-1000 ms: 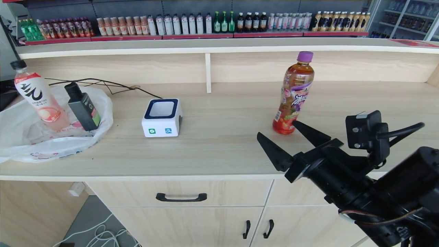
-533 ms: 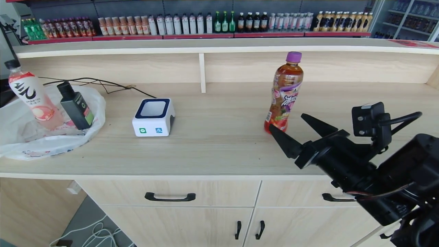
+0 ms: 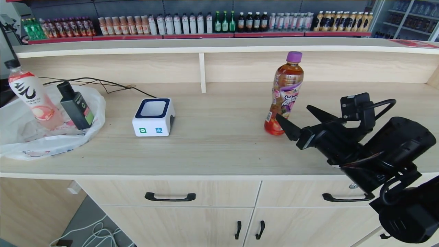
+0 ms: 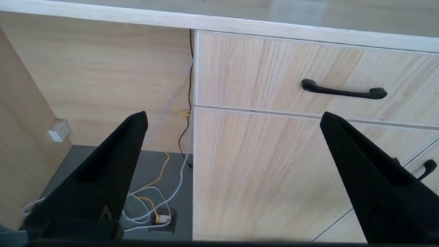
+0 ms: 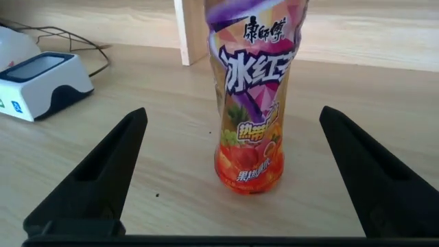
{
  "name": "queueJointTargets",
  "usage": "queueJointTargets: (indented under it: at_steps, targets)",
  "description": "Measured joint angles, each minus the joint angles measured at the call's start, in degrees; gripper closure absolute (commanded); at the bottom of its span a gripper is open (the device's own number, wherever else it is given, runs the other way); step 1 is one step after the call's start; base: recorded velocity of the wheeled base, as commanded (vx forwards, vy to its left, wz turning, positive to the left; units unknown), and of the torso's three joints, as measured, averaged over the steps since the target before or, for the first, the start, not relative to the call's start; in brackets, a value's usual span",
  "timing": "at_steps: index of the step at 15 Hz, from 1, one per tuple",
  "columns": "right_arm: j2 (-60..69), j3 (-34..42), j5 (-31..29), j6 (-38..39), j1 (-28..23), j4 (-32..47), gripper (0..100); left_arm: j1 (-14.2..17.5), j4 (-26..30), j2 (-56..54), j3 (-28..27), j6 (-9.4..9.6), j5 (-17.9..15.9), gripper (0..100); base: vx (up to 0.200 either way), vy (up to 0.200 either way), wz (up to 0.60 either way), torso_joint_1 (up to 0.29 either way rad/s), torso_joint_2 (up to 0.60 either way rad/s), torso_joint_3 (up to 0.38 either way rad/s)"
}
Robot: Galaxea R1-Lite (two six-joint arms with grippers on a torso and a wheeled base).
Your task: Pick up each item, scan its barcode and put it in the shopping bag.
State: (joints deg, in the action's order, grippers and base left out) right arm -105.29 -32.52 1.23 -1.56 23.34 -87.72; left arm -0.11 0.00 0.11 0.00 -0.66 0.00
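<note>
The purple-capped drink bottle (image 3: 286,92) stands upright on the surface (image 3: 219,147), right of the scanner (image 3: 153,117). We hold our right hand (image 3: 292,111) just in front of its base, fingers spread wide, bottle lined up between them, untouched. Our left hand (image 4: 233,117) faces the drawer (image 4: 288,75), fingers apart

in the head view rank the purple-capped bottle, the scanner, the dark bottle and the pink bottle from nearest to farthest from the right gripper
1. purple-capped bottle: just ahead of the open right gripper.
2. scanner: mid-counter, to the left.
3. dark bottle: in the shopping bag, far left.
4. pink bottle: beside it, farther left still.
</note>
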Motion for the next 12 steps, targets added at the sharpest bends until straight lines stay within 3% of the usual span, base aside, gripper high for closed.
queueJointTargets:
  at_steps: [12]
  targets:
    - [-5.35,-14.36,-0.01,-0.02,-0.59,9.80,0,0.01,0.00,0.00,0.00,-0.10,0.00,0,0.000,0.000,0.00,0.000,0.00,0.000]
